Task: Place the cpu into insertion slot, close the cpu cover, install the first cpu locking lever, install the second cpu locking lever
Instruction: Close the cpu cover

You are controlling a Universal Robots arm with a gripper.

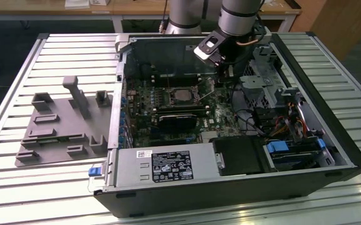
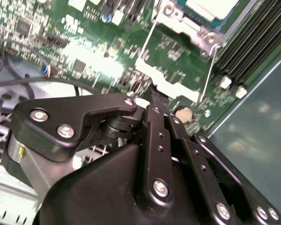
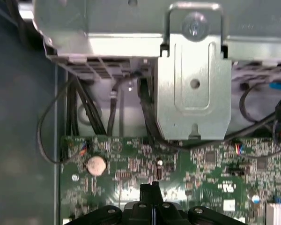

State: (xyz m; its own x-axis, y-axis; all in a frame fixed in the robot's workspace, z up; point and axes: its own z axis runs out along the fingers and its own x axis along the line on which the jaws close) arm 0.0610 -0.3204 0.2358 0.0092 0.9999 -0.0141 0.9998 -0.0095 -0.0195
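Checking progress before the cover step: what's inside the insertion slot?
The cpu lies in the insertion slot, its silver-grey top showing. The slot's floor beneath it is covered.

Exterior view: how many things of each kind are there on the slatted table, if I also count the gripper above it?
Open computer case: 1
Grey moulded tray: 1
Gripper: 1
Cpu: 1
Total: 4

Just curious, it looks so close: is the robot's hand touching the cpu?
Apart. In the second wrist view the hand ends over the green board, with a stretch of board between it and the cpu.
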